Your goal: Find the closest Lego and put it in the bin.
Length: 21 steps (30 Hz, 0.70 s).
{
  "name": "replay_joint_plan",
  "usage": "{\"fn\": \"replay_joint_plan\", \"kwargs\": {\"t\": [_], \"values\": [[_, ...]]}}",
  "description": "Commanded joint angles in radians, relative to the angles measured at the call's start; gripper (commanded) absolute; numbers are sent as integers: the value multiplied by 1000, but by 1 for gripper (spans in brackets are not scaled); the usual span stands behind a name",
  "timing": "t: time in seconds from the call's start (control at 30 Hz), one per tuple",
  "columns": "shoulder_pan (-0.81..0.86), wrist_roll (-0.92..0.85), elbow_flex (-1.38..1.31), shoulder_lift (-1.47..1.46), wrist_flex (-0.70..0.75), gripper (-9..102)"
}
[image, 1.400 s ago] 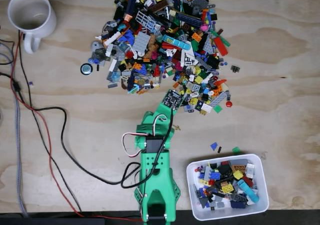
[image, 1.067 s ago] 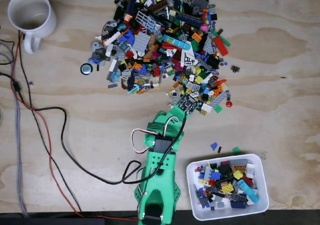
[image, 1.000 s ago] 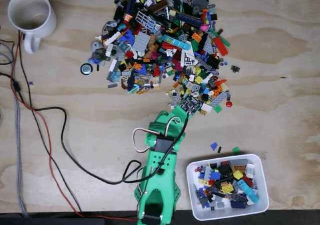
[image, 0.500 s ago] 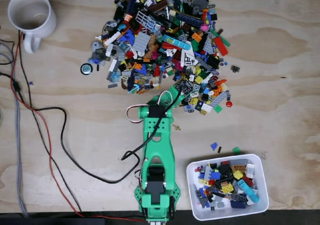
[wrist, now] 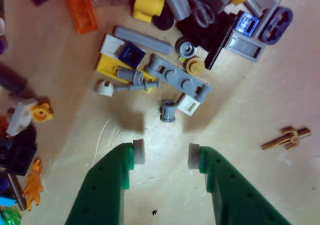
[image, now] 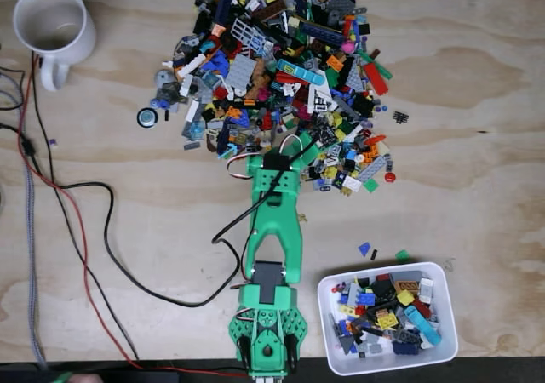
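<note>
A plywood table is carrying a heap of Lego pieces. A white mug, the bin and loose cables are lying on it.

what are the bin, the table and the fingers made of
Bin: likely thin translucent white plastic, with a glossy rim. Table: unfinished plywood, going by its wavy grain. Fingers: matte green plastic, probably 3D-printed, with pale pads at the tips.

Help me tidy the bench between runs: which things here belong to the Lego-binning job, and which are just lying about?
Job: gripper, open above bare wood; Lego pile; small grey piece just ahead of the fingertips; bin, part filled.

Lying about: white mug; cables; gold piece off to the side.
</note>
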Motion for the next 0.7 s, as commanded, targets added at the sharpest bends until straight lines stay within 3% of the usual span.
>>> {"fn": "replay_joint_plan", "kwargs": {"t": [0.0, 0.67], "values": [[31, -11, -75, -6, -29, 14], [72, -41, -80, -86, -114, 9]]}}
